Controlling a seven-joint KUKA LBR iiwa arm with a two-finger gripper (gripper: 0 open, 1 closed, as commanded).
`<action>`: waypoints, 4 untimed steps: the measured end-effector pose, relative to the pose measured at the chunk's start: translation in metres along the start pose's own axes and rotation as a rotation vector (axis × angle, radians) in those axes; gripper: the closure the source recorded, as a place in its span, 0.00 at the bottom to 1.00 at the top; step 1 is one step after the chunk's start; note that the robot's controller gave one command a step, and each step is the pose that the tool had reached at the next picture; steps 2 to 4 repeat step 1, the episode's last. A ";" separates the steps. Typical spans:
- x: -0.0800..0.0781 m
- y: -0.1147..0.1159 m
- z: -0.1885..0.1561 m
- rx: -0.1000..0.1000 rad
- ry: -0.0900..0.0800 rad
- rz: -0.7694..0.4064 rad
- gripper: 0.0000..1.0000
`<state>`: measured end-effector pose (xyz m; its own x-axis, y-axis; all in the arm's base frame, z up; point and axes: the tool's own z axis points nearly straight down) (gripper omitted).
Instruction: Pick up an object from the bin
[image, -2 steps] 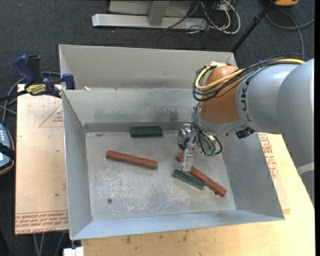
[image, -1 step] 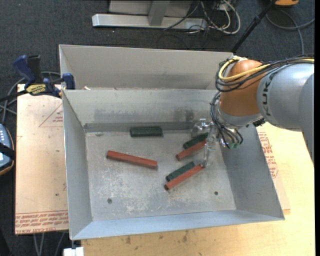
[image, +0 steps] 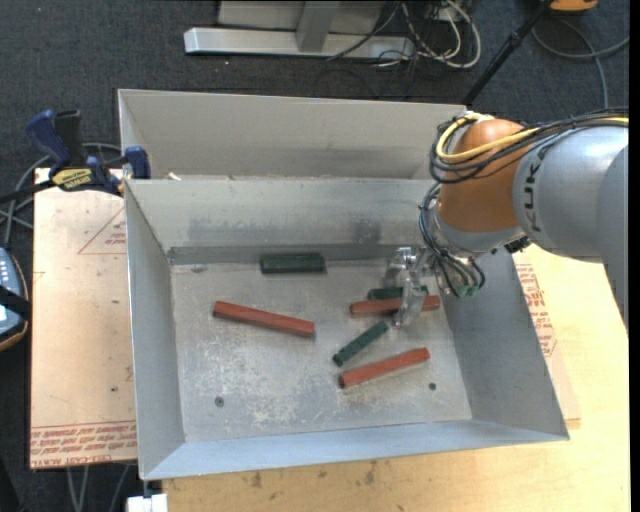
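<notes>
The gripper (image: 408, 300) sits low over a red bar (image: 366, 308) and a small green piece (image: 382, 294) at the right of the bin (image: 280, 400), spread or closed I cannot tell, apparently nothing lifted, the pick not yet done.

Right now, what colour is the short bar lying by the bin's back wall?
Dark green; the bar shows best in the camera view.

Bin (image: 250, 400) front-L floor open; bars (image: 384, 367) crowd R side by tool (image: 408, 312).
</notes>
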<state>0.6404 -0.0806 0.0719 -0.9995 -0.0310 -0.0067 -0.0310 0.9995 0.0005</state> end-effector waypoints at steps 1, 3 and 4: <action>-0.008 0.002 -0.139 0.002 -0.006 -0.022 1.00; -0.008 0.002 -0.139 0.002 -0.006 -0.022 1.00; -0.008 0.002 -0.139 0.002 -0.006 -0.022 1.00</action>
